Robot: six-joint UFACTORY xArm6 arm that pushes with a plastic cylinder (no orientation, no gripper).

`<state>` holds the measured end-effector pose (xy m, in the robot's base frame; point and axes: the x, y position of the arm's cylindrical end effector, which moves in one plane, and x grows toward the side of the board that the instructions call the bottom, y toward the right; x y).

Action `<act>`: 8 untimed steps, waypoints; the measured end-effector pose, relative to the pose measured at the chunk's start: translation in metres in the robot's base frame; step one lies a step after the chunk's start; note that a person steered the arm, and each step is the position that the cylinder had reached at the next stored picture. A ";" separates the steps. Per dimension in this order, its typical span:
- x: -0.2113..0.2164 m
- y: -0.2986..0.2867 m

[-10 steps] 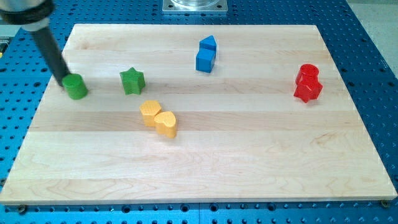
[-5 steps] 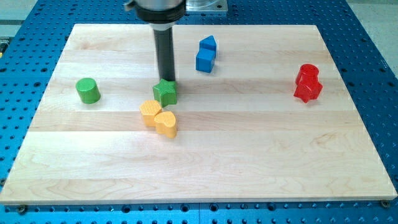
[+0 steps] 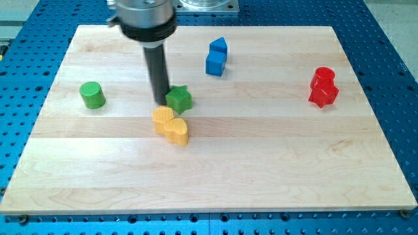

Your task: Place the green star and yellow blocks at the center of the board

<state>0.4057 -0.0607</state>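
Since the earlier frame the green star (image 3: 179,99) has slid a little toward the tabletop's right edge, and my tip (image 3: 160,102) has swung round to its left side, touching it — the yellow blocks (image 3: 170,126) have also nudged slightly right. There are no fingers on this rig, only the rod, so nothing is gripped.

Star and yellow pair now sit close together, left of the tabletop's middle, the star just above the pair and nearly touching it. With my tip on the star's left face, a push toward the right edge looks like the aim — that would carry it centreward.

A green cylinder (image 3: 93,95) stands well apart near the left edge, two blue blocks (image 3: 216,57) stacked-looking near the top edge, two red blocks (image 3: 322,86) near the right edge. The tabletop (image 3: 274,163) is pale wood, bare across its bottom half, resting on a blue perforated base (image 3: 385,46).
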 end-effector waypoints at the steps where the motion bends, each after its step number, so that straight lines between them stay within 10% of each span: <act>1: 0.014 -0.007; 5: 0.193 -0.062; 8: 0.148 -0.018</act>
<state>0.5537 -0.0786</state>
